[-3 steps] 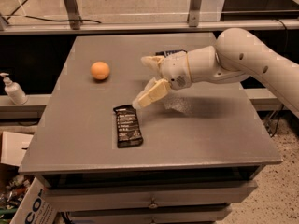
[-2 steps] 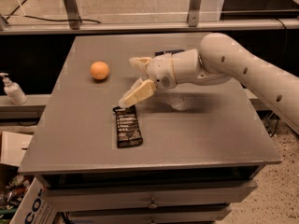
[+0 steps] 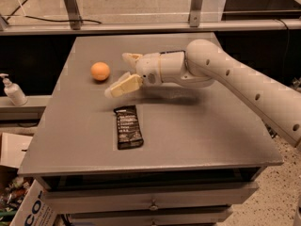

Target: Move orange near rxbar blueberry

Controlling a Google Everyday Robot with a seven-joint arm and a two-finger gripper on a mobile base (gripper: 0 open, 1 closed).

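The orange point(image 3: 100, 71) is a small round fruit on the left part of the grey table point(image 3: 197, 126). The rxbar blueberry point(image 3: 128, 126) is a flat dark wrapper with white lettering. It lies flat nearer the front edge, below and to the right of the orange. My gripper point(image 3: 117, 75) hangs open just right of the orange, with one cream finger behind it and one in front. It holds nothing and does not touch the orange. The white arm point(image 3: 244, 86) reaches in from the right.
A white pump bottle point(image 3: 11, 91) stands on a low ledge left of the table. Cardboard boxes point(image 3: 26, 206) sit on the floor at the lower left. A metal rail point(image 3: 141, 27) runs behind the table. Drawers point(image 3: 150, 204) are under the tabletop.
The arm has moved left across the table, bringing the open gripper from above the bar to right beside the orange. The orange and the bar have not moved.
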